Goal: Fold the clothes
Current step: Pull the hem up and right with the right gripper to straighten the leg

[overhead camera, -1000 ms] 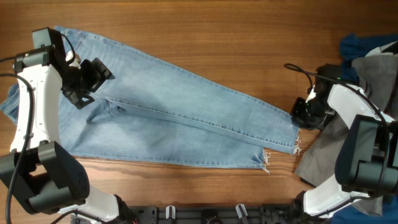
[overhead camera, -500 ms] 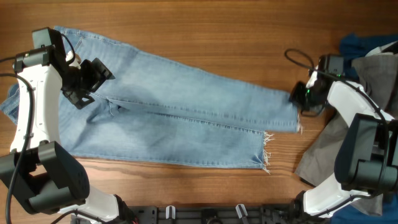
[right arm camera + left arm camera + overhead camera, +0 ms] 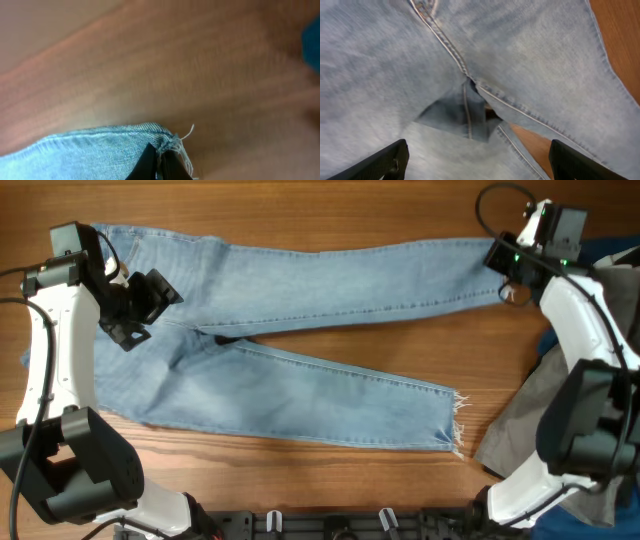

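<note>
Recorded a shift over the last second: right gripper (image 3: 498,258) carried from the right-centre edge to the upper right of the overhead frame, taking one leg of the jeans (image 3: 300,320) with it. Found that leg now lying roughly level along the top of the frame, split from the other leg in a narrow V, with bare table (image 3: 380,345) between. Noted no shift in the left gripper (image 3: 148,300), at upper left as before. Confirmed right gripper pressed together on the held hem (image 3: 150,137), pinching it, with loose threads sticking out beside the tips in the right wrist view. Confirmed left gripper spread wide, its fingertips (image 3: 385,160) at the two lower corners of the left wrist view, positioned over the crotch seam (image 3: 465,85) and clamping nothing; cannot tell whether touching cloth. Placed the jeans across most of the table: waist at upper left, second leg slanting toward lower right of centre, its free hem (image 3: 457,438) frayed and lying loose. Logged a grey garment (image 3: 520,425) at the lower right edge, partly under the right arm and close to the free hem. Logged a dark blue garment (image 3: 612,252) at the upper right edge, apart from the jeans.
</note>
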{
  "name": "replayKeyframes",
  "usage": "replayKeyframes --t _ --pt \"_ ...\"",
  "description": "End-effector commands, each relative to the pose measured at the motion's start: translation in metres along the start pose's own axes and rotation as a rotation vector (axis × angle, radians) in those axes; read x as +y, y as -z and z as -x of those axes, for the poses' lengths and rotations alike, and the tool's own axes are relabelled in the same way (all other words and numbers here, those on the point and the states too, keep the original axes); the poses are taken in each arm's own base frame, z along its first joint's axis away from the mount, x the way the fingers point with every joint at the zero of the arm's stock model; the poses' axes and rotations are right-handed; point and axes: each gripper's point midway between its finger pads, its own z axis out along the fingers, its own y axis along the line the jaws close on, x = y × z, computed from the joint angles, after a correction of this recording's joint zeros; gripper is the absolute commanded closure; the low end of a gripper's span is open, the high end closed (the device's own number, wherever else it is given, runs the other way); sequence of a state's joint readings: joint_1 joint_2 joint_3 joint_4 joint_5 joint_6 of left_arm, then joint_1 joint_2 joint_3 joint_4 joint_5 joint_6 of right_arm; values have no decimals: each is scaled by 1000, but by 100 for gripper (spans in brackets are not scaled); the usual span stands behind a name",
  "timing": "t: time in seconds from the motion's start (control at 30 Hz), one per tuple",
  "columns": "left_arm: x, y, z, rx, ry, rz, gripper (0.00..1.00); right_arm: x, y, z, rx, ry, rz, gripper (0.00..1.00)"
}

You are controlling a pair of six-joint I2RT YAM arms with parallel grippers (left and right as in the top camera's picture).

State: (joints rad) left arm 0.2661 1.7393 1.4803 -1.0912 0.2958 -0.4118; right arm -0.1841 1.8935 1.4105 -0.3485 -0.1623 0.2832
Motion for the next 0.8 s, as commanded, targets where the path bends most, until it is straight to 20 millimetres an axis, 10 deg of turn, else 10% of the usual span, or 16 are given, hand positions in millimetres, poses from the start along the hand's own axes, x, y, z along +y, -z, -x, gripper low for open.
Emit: replayKeyframes --t 0.0,0.37,0.4,0.47,0.77 --pt "-2 -2 4 -14 -24 2 10 -7 -24 14 11 18 -41 96" --pt "-9 -2 18 -70 -43 -26 10 -9 -41 47 41 41 -88 95" --pt "-9 -2 18 -70 -43 -26 10 -9 -38 46 54 42 -88 82" --pt "-9 -2 18 -69 -43 -26 10 -5 -32 31 128 58 -68 4" --pt "-9 -2 18 -69 -43 -26 7 -28 18 -89 641 -46 -186 0"
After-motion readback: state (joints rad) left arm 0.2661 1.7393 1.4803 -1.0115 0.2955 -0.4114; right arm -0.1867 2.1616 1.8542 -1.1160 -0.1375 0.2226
